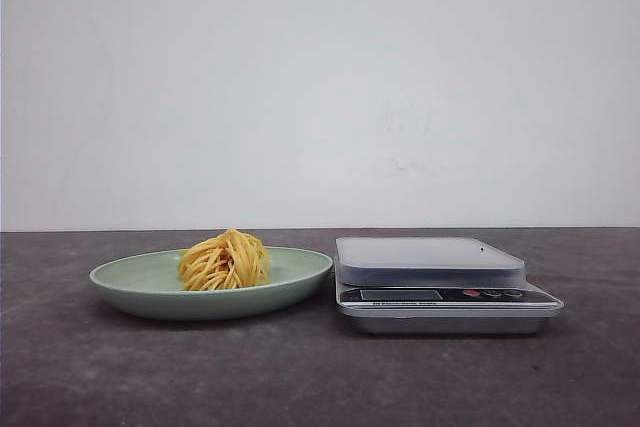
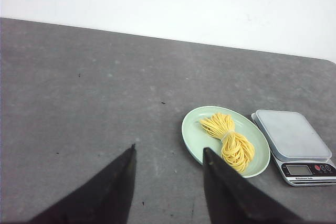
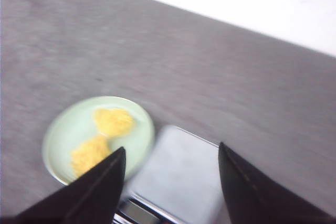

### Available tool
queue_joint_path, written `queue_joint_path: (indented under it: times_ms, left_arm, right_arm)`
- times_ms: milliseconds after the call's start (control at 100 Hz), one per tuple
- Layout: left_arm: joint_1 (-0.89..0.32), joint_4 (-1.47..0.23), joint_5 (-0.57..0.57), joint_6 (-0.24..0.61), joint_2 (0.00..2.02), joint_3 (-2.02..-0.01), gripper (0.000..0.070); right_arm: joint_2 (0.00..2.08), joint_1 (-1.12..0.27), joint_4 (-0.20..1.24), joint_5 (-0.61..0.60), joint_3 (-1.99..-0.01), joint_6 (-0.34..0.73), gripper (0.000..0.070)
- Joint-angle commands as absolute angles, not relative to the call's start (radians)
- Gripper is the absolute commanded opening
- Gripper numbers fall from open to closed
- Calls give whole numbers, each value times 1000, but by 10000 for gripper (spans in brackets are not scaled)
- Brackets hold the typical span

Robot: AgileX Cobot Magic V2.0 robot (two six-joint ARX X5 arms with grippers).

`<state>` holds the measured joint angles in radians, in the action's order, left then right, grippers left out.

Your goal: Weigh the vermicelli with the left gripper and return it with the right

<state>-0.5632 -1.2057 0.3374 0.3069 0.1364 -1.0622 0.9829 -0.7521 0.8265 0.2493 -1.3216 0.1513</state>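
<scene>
A dark grey table (image 1: 300, 377) meets a plain white wall. On it our vermicelli (image 1: 224, 261) sits in the pale green plate (image 1: 130, 282), just beside the empty scale (image 1: 440, 292). We hold our left gripper (image 2: 168, 156) well back from the plate, its fingers spread with nothing between them; our right gripper (image 3: 170, 153) moves high up, well back from the scale, likewise spread. We should approach from above, centre over the nest and close gently to keep the strands whole.

The room is bright with soft, even light, and the white wall (image 1: 320, 87) looks washed out. A faint shadow sits under the green plate (image 1: 130, 282). The right wrist view is blurry, and the vermicelli (image 3: 100, 137) there looks smeared.
</scene>
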Motion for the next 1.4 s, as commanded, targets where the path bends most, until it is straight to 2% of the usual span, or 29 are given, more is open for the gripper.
queue_joint_path:
  times_ms: [0,150,350,570,760,1020,1060,1080,1090,1100,1120,1140,1150,1390]
  left_arm:
    - [-567,-1196,340,303,142,-1060,243]
    - [-567,-1181,338,307,142,-1021,243]
    - [-567,-1144,336,307,142,-992,242]
    - [-567,-1083,336,306,142,-971,243]
    - [-567,-1076,336,306,142,-952,242]
    - [-567,-1077,336,307,142,-952,241]
    - [-567,-1078,336,307,142,-952,214]
    - [-567,-1078,336,307,142,-952,182]
    - [-567,-1078,336,307,142,-952,158]
    - [-567,-1078,336,306,142,-952,130]
    - [-567,-1079,336,306,142,-952,62]
    - [-567,-1081,336,303,142,-952,0]
    - [-567,-1081,336,303,142,-952,0]
    - [-567,-1077,336,300,142,-952,10]
  right_arm:
    - [922,-773,881,297,-1342,131,348]
    - [757,-810,984,349,-1328,165,348]
    - [547,-823,995,382,-1225,184,348]
    - [350,-822,916,401,-995,192,349]
    - [278,-823,795,392,-803,237,348]
    - [278,-823,745,386,-754,281,345]
    - [278,-823,747,387,-754,281,278]
    - [278,-823,748,390,-754,281,194]
    - [278,-823,749,391,-754,281,116]
    - [278,-823,749,391,-754,281,95]
    - [278,-823,749,390,-754,280,0]
    - [278,-823,749,390,-754,277,0]
    - [278,-823,749,390,-754,277,15]
    - [278,-823,749,390,-754,282,7]
